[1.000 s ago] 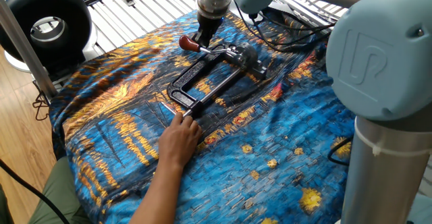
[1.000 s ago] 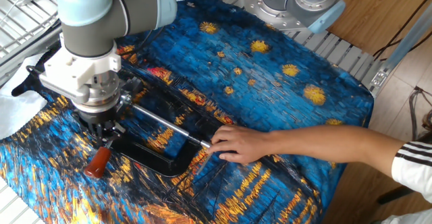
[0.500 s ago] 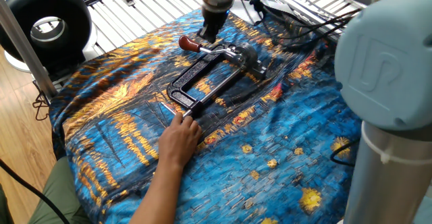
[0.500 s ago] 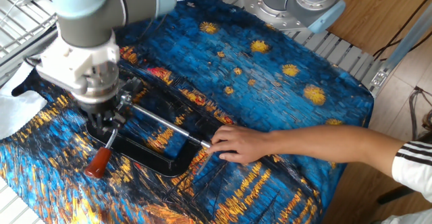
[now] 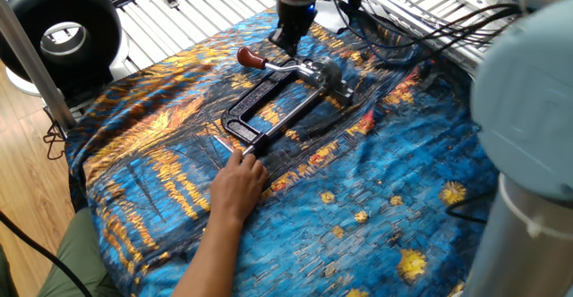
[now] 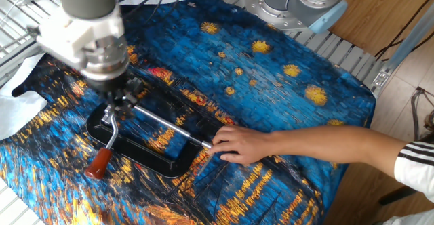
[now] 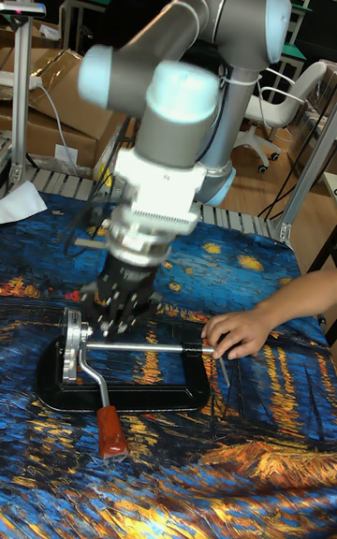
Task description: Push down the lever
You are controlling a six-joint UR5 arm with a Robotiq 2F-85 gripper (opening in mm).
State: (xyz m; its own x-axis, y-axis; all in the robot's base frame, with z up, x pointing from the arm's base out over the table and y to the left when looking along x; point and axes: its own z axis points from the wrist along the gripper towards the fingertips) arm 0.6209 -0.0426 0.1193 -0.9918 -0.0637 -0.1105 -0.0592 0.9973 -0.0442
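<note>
The painted blue cloth [image 5: 161,163] carries the black clamp frame [image 6: 146,158], a person's hand [image 6: 245,144] steadying its far end. The gripper [image 6: 121,97] hovers above the lever [image 7: 99,399], which lies flat; its fingers are closed. A renewed descent risks glancing off the slim arm, shifting the frame.

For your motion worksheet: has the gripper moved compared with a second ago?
Yes. The gripper has risen and shifted away from the lever's red tip, toward the clamp's hinge end.

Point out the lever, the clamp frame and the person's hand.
lever [image 7: 110,430]: tall fixed view, on its red tip.
clamp frame [image 5: 242,109]: one fixed view, on its black side bar.
person's hand [image 6: 239,146]: the other fixed view, on its back.
</note>
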